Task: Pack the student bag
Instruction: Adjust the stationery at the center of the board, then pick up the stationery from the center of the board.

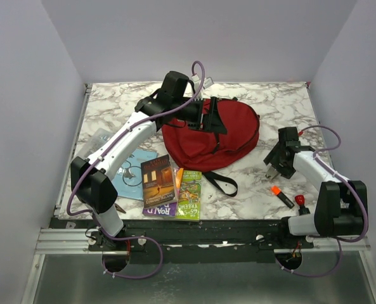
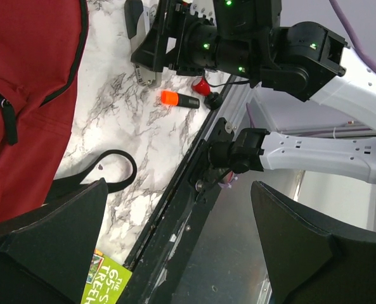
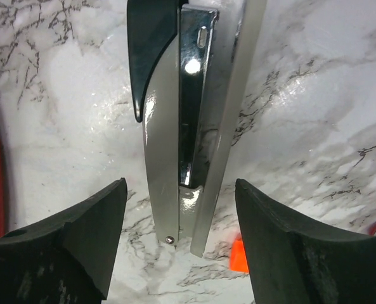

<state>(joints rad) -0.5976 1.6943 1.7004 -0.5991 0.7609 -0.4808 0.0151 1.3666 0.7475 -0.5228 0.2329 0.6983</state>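
The dark-red student bag (image 1: 229,133) lies at the middle back of the marble table; it also shows at the left of the left wrist view (image 2: 29,95). My left gripper (image 1: 214,117) hangs over the bag's left part, open and empty (image 2: 181,253). My right gripper (image 1: 273,168) is open, low over the table right of the bag. In the right wrist view a silver and black stapler (image 3: 188,114) lies lengthwise between its fingers (image 3: 86,234), its near end in the gap (image 3: 181,240), untouched by either finger.
A brown book (image 1: 159,179), a green book (image 1: 189,193), a purple book (image 1: 159,209) and a blue notebook (image 1: 132,170) lie at the front left. An orange highlighter (image 1: 281,196) and a small red-topped item (image 1: 300,202) lie front right. A black strap (image 1: 222,182) trails from the bag.
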